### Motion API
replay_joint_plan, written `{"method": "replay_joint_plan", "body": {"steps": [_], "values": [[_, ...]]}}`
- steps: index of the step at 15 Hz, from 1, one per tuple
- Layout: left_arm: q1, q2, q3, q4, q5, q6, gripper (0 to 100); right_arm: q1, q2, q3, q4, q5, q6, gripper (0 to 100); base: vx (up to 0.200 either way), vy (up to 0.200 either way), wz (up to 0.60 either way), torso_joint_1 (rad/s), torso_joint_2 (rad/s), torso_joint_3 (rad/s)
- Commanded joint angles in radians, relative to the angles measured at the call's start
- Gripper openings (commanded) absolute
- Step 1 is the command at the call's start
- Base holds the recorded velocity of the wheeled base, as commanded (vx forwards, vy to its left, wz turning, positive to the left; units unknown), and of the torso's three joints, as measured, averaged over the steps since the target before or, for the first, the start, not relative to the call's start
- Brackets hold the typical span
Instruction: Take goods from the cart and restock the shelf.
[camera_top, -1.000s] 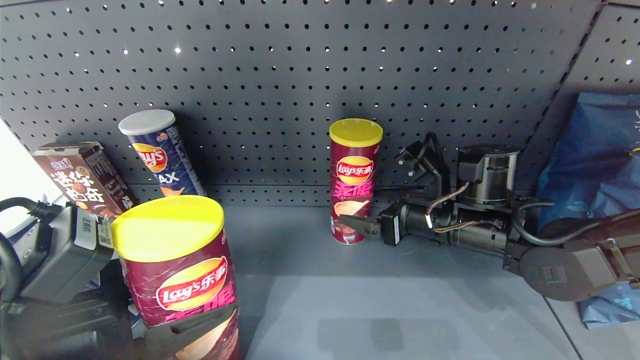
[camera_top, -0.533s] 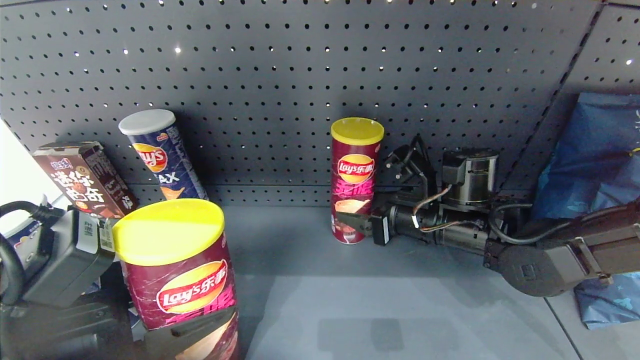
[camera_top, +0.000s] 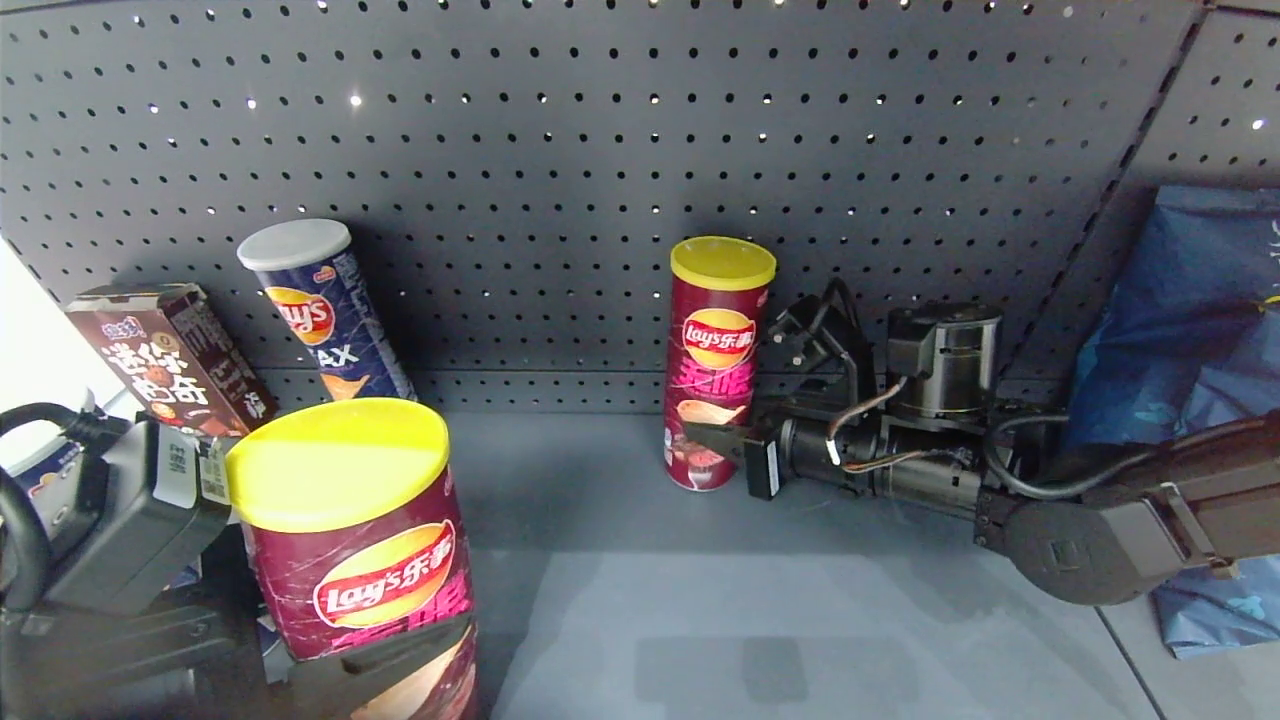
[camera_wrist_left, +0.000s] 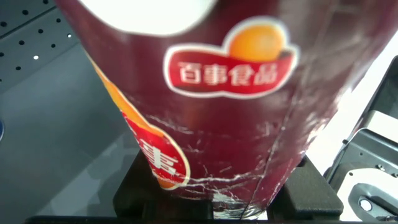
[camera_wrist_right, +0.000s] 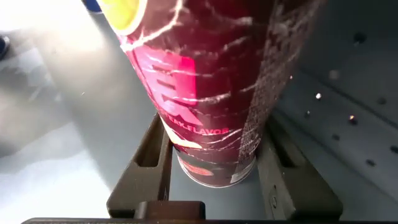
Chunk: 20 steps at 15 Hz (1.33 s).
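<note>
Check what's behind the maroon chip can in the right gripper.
Behind the maroon chip can, held by the right gripper, only the perforated back panel shows. The patch directly behind the can is covered, but the can isn't touching the panel.

We see a grey shelf (camera_top: 800, 620) bearing an upright maroon can (camera_top: 715, 370), a leaning blue can (camera_top: 320, 310), a brown box (camera_top: 170, 350) and a blue bag (camera_top: 1190, 330).

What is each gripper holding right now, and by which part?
Left gripper: the near red chip can, by its lower body. Right gripper: the far red chip can, near its base.
</note>
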<state>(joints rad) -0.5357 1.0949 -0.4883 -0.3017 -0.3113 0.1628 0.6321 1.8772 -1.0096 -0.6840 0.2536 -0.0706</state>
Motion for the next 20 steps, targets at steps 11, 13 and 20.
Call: {"method": "replay_joint_plan", "body": {"steps": [11,13,20], "values": [[0.000,0.000,-0.001,0.000,0.001,0.000,0,0.153,-0.414,0.327,0.001,-0.013,0.003,0,0.000,0.000,0.00,0.000,0.00,0.000],[0.000,0.000,-0.006,0.000,0.001,0.000,0,0.181,-0.461,0.401,-0.002,-0.031,0.003,0,0.000,0.000,0.00,0.000,0.00,0.000],[0.023,0.000,-0.015,-0.004,-0.002,0.000,0,0.207,-0.503,0.517,-0.006,-0.036,0.006,0,0.000,0.000,0.00,0.000,0.00,0.000]]}}
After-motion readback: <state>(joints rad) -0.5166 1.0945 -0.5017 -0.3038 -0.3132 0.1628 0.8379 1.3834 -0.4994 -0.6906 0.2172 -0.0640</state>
